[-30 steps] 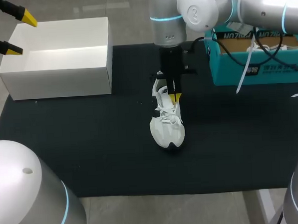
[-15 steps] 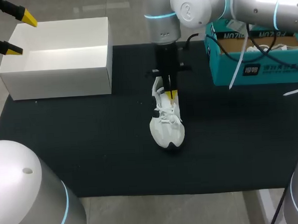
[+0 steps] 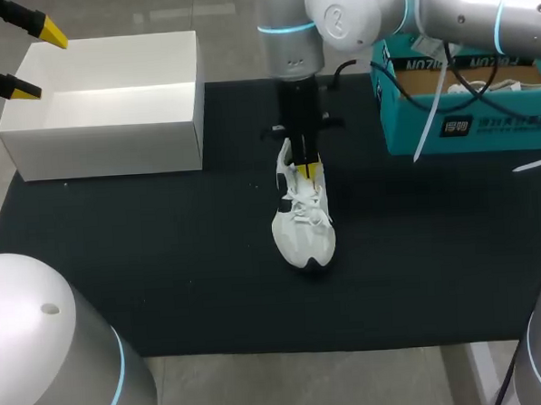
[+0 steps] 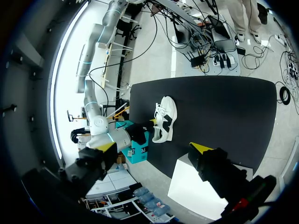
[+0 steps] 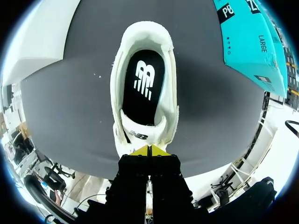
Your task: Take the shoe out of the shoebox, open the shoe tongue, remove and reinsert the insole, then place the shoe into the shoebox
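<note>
A white shoe (image 3: pixel 300 221) stands upright on the black mat (image 3: pixel 165 262), toe toward the front edge. My right gripper (image 3: pixel 311 170) hangs at a slight tilt over its tongue, fingers shut. In the right wrist view the shut tips (image 5: pixel 149 150) sit right at the tongue (image 5: pixel 140 133), and the black insole (image 5: pixel 145 86) lies flat inside the shoe (image 5: pixel 169 93). Whether the tips pinch the tongue cannot be seen. My left gripper (image 3: pixel 13 60) is open, up over the far left corner of an empty white box (image 3: pixel 111 106). The left wrist view looks down on the shoe (image 4: pixel 163 119) far ahead of its open gripper (image 4: pixel 154 147).
A teal shoebox (image 3: pixel 465 111) stands open at the back right of the mat, with white straps and cables hanging in front of it. The white box (image 4: pixel 201 191) lies under the left gripper. The bases of both arms fill the near corners.
My right gripper has shifted a little back and to the left along the shoe, from over the laces toward the opening. The shoe and the left arm have stayed put.
</note>
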Tool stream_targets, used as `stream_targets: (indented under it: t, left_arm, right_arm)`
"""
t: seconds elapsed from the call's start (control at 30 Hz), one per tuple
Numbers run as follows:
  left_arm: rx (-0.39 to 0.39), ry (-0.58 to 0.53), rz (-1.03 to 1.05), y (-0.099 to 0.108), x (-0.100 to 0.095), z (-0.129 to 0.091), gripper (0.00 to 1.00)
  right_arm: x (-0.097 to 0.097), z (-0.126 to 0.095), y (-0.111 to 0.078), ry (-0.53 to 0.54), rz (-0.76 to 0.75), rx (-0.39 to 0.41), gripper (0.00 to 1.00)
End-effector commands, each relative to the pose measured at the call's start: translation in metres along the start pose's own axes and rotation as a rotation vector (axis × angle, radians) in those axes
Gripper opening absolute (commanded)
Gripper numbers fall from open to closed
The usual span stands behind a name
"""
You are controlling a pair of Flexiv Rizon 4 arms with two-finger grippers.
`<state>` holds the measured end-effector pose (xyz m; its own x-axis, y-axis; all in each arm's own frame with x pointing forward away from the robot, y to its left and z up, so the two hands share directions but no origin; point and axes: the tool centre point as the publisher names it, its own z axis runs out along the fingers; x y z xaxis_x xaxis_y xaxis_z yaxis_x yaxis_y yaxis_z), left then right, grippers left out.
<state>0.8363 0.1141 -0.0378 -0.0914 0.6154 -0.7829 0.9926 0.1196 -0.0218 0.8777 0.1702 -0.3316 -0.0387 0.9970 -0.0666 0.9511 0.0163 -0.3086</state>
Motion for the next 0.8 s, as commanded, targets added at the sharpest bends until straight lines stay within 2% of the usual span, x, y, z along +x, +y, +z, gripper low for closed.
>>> stream_targets:
  t: [0.03,0.13,0.23,0.33,0.43,0.57,0.63,0.67,0.73,0.8]
  left_arm:
    - [0.003,0.004,0.0,0.002,-0.001,0.0,1.0]
    - [0.003,0.004,0.0,0.002,-0.001,0.0,1.0]
    - [0.003,0.004,0.0,0.002,-0.001,0.0,1.0]
    - [0.003,0.004,0.0,0.002,-0.001,0.0,1.0]
    - [0.003,0.004,0.0,0.002,-0.001,0.0,1.0]
    - [0.003,0.004,0.0,0.002,-0.001,0.0,1.0]
    - [0.003,0.004,0.0,0.002,-0.001,0.0,1.0]
    - [0.003,0.004,0.0,0.002,-0.001,0.0,1.0]
    - [0.003,0.004,0.0,0.002,-0.001,0.0,1.0]
    - [0.003,0.004,0.0,0.002,-0.001,0.0,1.0]
  right_arm:
    - [-0.002,0.011,0.008,0.012,0.0,0.013,0.0]
    - [-0.002,0.013,0.01,0.017,-0.003,0.013,0.0]
    - [0.001,-0.001,0.007,0.005,-0.023,-0.028,0.0]
    - [0.005,-0.021,0.0,0.013,-0.078,-0.118,0.0]
    - [0.012,-0.04,-0.007,0.033,-0.194,-0.23,0.0]
    - [0.021,-0.059,-0.014,0.053,-0.548,-0.412,0.0]
    - [0.032,-0.065,-0.017,-0.027,-0.747,-0.435,0.0]
    - [0.039,-0.071,-0.02,0.002,-0.896,-0.467,0.0]
    - [0.045,-0.08,-0.022,0.04,-1.073,-0.513,0.0]
    - [0.052,-0.086,-0.022,0.069,-1.272,-0.519,0.0]
